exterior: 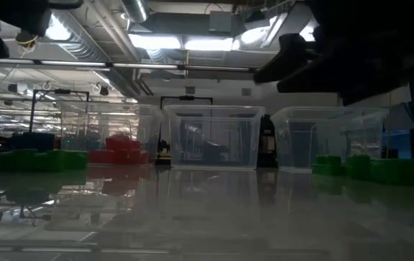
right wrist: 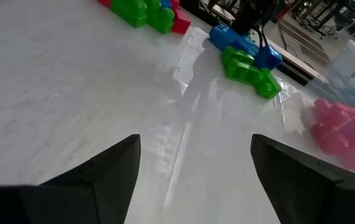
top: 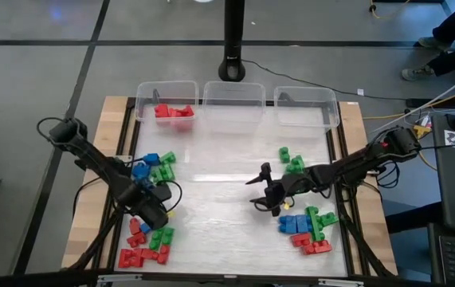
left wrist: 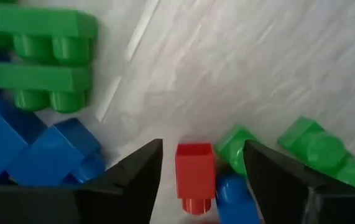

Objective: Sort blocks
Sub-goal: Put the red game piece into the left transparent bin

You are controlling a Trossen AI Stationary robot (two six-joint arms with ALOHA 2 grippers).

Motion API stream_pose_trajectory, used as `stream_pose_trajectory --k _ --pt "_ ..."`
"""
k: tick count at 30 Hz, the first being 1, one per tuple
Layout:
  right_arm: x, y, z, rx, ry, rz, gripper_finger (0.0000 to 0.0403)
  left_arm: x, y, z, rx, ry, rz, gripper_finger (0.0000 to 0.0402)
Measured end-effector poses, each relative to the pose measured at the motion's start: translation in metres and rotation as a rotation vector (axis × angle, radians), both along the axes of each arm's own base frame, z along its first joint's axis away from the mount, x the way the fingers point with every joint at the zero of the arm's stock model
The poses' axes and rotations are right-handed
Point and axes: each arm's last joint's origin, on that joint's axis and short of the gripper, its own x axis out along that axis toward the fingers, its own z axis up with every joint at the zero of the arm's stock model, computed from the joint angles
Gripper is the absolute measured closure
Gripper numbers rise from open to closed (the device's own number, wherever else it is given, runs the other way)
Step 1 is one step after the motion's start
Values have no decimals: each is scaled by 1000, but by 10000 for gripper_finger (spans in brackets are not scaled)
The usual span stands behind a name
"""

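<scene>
Small studded blocks lie in loose heaps on the white table top. At the left are a blue and green heap (top: 154, 167) and a red and green heap (top: 147, 245). My left gripper (top: 149, 209) points down between these two heaps. It is open, with one finger on either side of a red block (left wrist: 194, 174) and a gap on both sides. Green blocks (top: 292, 159) and a blue, green and red heap (top: 307, 224) lie at the right. My right gripper (top: 252, 191) hovers open over bare table near the middle, holding nothing.
Three clear bins stand in a row at the far edge. The left bin (top: 166, 89) holds red blocks (top: 173, 112). The middle bin (top: 233, 94) and right bin (top: 307, 100) show no blocks. A black post (top: 233, 40) rises behind them. Bare table lies between the two arms.
</scene>
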Motion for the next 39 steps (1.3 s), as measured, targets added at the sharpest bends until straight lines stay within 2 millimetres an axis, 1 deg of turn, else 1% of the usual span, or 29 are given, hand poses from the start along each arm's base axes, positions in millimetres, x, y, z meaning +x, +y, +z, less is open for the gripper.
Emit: stream_pose_trajectory --k 4,7,11,14,19,23,28,33,39 --pt "-1 3 0 -5 -6 -1 97 1 -3 -6 -14 51 11 147" --pt "-1 4 2 -4 -28 -11 97 1 -7 -11 -32 99 -1 135" --pt "-1 4 2 -4 -28 -12 97 -1 -14 -18 -17 121 -36 132" --pt "-1 4 2 -6 -24 -12 97 -4 -16 -22 -2 138 -43 132" --pt "0 4 2 -6 -24 -13 97 -13 -14 -40 -17 161 -34 133" --pt "0 4 2 -6 -24 -13 97 -19 -10 -57 -39 181 -16 142" --pt "0 4 2 -6 -23 -13 97 -25 -4 -72 -41 178 -5 150" --pt "-1 4 2 -7 -22 -13 97 -26 -2 -79 -58 159 -11 169" --pt "-1 4 2 -9 -22 -12 97 -25 -3 -79 -49 139 -40 223"
